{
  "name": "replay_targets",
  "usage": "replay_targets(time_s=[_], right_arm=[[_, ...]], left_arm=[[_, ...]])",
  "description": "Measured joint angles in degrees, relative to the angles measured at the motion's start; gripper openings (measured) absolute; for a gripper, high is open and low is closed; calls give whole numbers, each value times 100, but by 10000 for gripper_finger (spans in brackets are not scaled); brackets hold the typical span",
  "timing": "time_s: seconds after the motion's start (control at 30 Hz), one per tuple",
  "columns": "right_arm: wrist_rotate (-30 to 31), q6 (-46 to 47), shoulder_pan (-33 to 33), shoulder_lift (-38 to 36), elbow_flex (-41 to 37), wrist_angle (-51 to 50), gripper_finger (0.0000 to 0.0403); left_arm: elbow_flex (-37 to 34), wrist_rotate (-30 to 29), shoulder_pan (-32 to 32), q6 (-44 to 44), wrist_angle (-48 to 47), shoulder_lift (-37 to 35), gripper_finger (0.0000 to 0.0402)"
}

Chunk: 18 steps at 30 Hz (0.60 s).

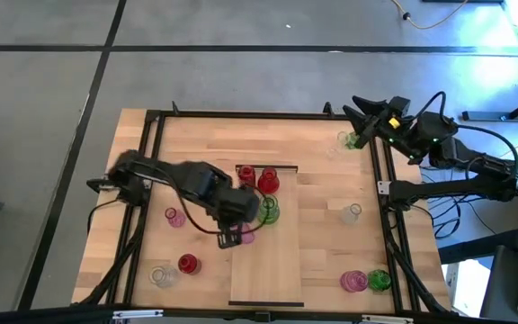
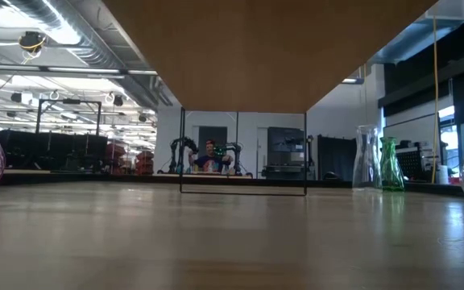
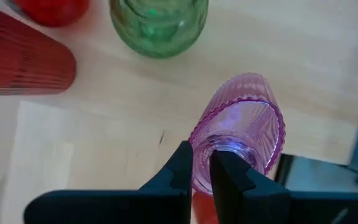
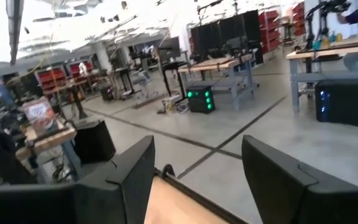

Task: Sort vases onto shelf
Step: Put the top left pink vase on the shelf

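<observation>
The shelf (image 1: pixel 272 270) is a pale board raised above the tabletop on a thin frame, mid-table. Two red vases (image 1: pixel 245 175) (image 1: pixel 268 184) and a green vase (image 1: pixel 269 212) stand on its far end. My left gripper (image 1: pixel 232 237) reaches over the shelf's left edge, just near of the green vase (image 3: pixel 157 25), and is shut on a pink ribbed vase (image 3: pixel 241 124). My right gripper (image 1: pixel 364 120) hovers open and level at the table's far right corner, with nothing between its fingers (image 4: pixel 135 180). The low view shows neither gripper. My left gripper holds the pink vase by the wall of its mouth rim (image 3: pixel 202 146), pinched between the two fingertips (image 3: pixel 182 165). One finger seems to sit inside the mouth and the other outside. The fingers point steeply down from above. The vase hangs below them, slightly tilted, over the shelf.
Loose vases stand on the tabletop: pink (image 1: pixel 174 216), red (image 1: pixel 188 264) and clear (image 1: pixel 160 275) on the left, green (image 1: pixel 350 139) at the far right, clear (image 1: pixel 352 213) mid-right, pink (image 1: pixel 353 281) and green (image 1: pixel 379 280) near right. The shelf's near half is bare.
</observation>
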Motion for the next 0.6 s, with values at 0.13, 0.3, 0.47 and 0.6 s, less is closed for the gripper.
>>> replay_targets(time_s=[0.13, 0.3, 0.47, 0.6], right_arm=[[-142, -3, 2, -183, 0, -351, 223], [-177, 8, 1, -331, 0, -583, 223], [-372, 15, 2, -393, 0, -626, 223], [-511, 17, 2, -413, 0, -626, 223]], left_arm=[[302, -86, -107, 38, 47, 295, 24], [323, -101, -220, 169, -38, 547, 24], [323, -302, -374, 596, -27, 698, 24], [341, -299, -367, 603, -25, 760, 24]])
